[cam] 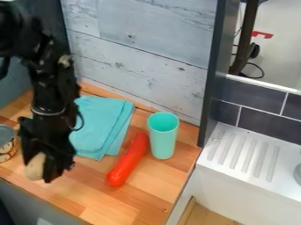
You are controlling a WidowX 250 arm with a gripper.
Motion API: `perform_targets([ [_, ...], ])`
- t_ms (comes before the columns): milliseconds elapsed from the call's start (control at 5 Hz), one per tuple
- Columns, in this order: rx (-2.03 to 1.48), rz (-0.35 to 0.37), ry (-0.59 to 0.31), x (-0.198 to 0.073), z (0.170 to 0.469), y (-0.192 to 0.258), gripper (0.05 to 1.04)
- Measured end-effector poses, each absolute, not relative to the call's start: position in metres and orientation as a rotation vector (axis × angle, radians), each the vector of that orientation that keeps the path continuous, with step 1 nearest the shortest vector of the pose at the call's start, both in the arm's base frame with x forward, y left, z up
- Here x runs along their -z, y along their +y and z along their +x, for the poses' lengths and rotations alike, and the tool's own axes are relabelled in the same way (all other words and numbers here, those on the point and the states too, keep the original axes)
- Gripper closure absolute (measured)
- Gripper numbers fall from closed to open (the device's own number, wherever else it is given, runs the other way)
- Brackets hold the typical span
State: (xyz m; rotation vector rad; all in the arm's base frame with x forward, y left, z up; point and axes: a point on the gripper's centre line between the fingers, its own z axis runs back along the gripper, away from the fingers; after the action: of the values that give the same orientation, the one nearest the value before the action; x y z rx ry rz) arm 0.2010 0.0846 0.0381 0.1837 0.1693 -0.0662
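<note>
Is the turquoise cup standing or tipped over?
Upright: the tall turquoise cup stands on its narrower base, round open rim facing up.

Wall [147, 26]: weathered, pale, planked
Post [214, 70]: dark, upright
Tiles [255, 116]: dark, pale-jointed
Counter [141, 193]: butcher-block wood
Sink unit [235, 191]: white, with ridged drainboard [241, 154]

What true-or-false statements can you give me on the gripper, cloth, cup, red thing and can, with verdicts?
1. The gripper has a beige thing between its fingers. True.
2. The cup lies on its side. False: it stands upright.
3. The cloth is folded. True.
4. The red thing lies on top of the cloth. False: it lies on the counter, between the cloth and the cup.
5. The can is right beside the cup. False: it is at the view's left edge, by the gripper.
</note>
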Motion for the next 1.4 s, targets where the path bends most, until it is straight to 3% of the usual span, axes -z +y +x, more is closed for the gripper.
perform_targets([
  [400, -0.008, 0.205, 0.191, -0.031, 0.188, 0.122, 0.456],
  [1000, 0.079, 0.125, 0.114, -0.011, 0.206, 0.124, 0.457],
  [1200, 0.081, 0.077, 0.113, -0.012, 0.207, 0.118, 0.388],
  [1400, 0.057, 0.039, 0.106, -0.011, 0.205, 0.119, 0.109],
])
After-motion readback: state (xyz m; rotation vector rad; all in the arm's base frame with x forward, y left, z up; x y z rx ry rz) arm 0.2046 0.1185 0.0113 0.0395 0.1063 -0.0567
